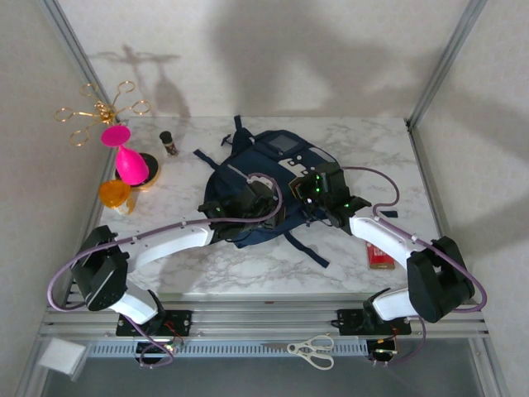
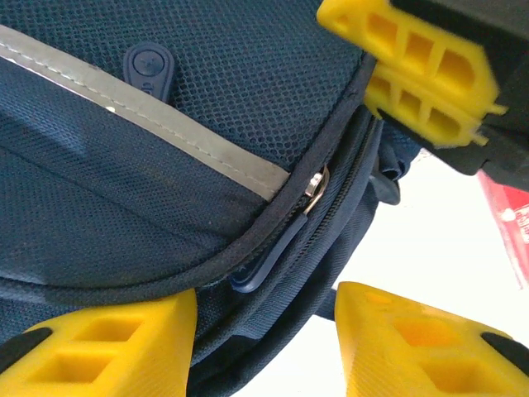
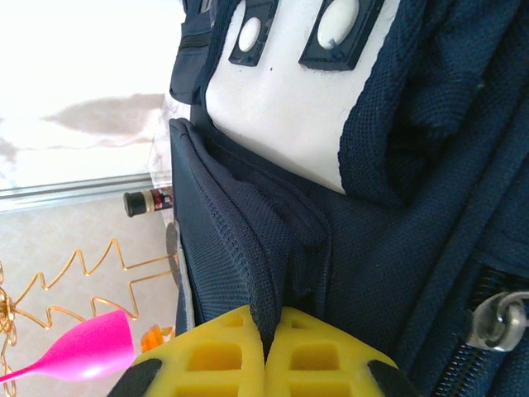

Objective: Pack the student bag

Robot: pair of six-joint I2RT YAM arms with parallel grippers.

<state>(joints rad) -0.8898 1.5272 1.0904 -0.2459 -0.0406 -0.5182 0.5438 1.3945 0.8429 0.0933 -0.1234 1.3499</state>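
Note:
The student bag [image 1: 269, 178], navy with grey-white patches, lies in the middle of the marble table. My left gripper [image 1: 248, 203] rests on its near left side. In the left wrist view its yellow fingers [image 2: 107, 343] stand open around the bag's lower seam [image 2: 248, 331]. A blue zipper pull [image 2: 277, 248] hangs just above the gap. My right gripper [image 1: 321, 192] is at the bag's right side. In the right wrist view it [image 3: 266, 335] is shut on a pinched fold of navy fabric [image 3: 273, 273] below the white patch [image 3: 281, 107]. The right gripper's fingers [image 2: 421, 74] also show at top right.
A pink goblet [image 1: 126, 157], an orange cup [image 1: 114, 193] and a small dark bottle [image 1: 169, 143] stand at the back left. A gold wire rack [image 1: 99, 107] is beyond them. A red box [image 1: 380, 255] lies near the right arm. Scissors [image 1: 312, 349] rest on the front ledge.

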